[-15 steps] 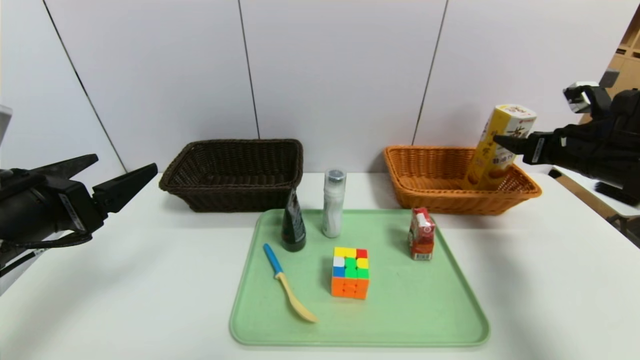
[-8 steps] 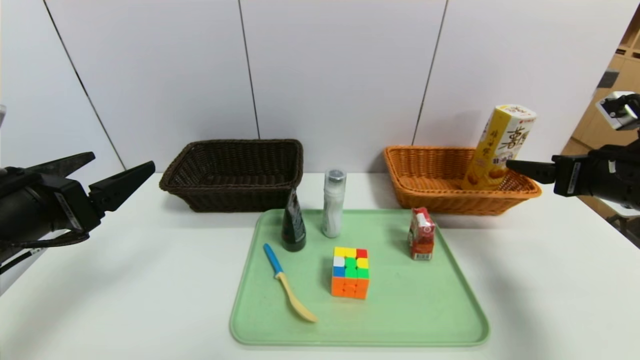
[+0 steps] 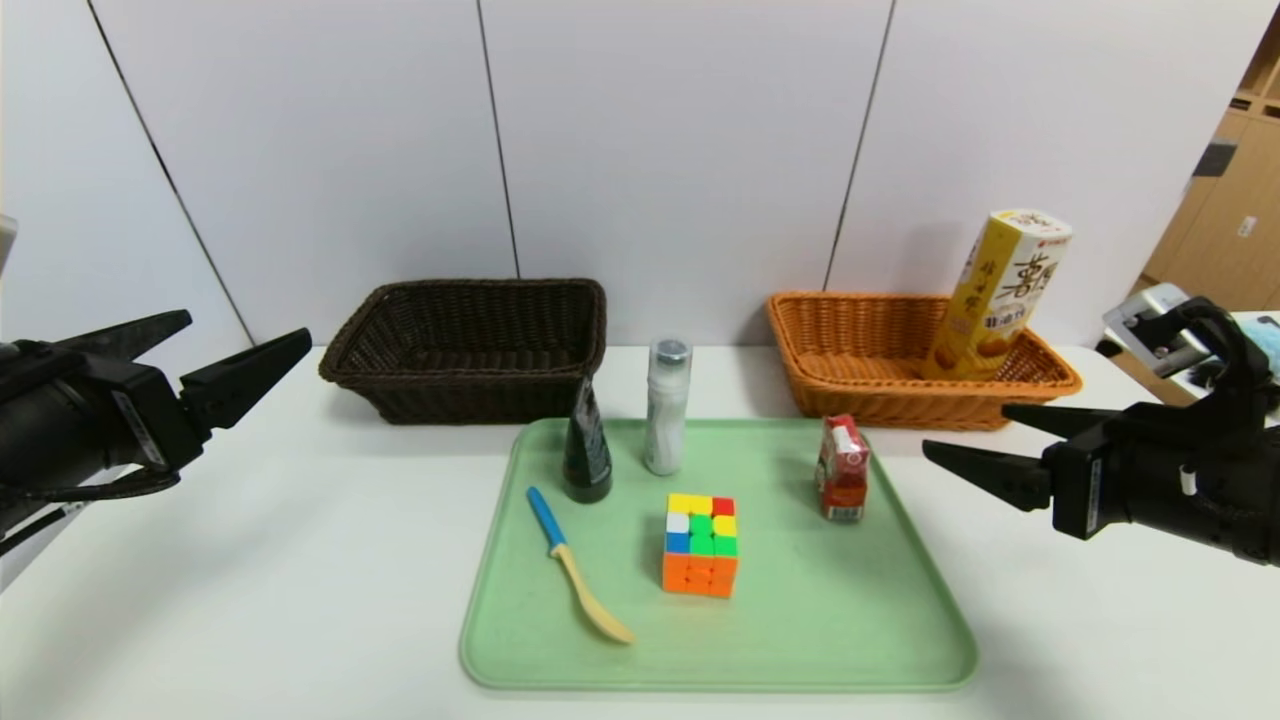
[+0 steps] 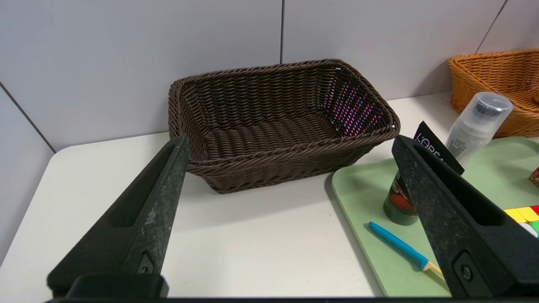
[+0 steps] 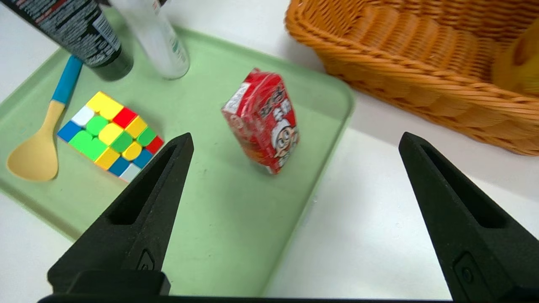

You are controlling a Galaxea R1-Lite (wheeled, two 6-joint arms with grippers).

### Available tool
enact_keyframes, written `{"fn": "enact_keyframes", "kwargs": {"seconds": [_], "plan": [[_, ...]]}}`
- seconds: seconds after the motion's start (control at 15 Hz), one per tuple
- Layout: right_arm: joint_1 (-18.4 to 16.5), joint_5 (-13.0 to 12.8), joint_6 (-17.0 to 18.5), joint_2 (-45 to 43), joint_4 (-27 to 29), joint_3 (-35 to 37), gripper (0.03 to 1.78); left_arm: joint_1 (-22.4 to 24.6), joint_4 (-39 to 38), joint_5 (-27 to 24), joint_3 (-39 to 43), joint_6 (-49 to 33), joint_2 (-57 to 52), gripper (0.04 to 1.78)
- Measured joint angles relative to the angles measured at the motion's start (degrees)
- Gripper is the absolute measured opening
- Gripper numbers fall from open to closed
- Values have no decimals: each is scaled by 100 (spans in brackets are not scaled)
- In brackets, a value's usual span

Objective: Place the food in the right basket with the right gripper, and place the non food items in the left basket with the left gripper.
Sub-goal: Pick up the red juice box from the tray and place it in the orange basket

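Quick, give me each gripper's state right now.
Left gripper: open, holding nothing, beside the left basket.
Right gripper: open, holding nothing, near the red drink carton.

Tray (image 3: 900, 640) as landmark. On tray: tube (image 3: 586, 447) and bottle (image 3: 667, 407) at back, carton (image 3: 843, 468) right, cube (image 3: 701, 545) centre, spoon (image 3: 577, 577) left. Behind tray: left basket (image 3: 470, 345), right basket (image 3: 830, 350) holding snack box (image 3: 1005, 290).

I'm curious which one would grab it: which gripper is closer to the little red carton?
Right. The right gripper hangs open just beside the red carton, off the tray's edge. The left gripper waits far across the table, near the dark basket.
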Motion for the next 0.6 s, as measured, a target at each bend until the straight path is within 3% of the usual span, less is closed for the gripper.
{"fn": "enact_keyframes", "kwargs": {"seconds": [0.4,0.6], "plan": [[482,-74,-34,851,-383,-119,169,-6,7,-1,84,2,-6,169],[722,-451,-39,1401,-807,-288,169,-4,7,-1,89,18,-12,169]]}}
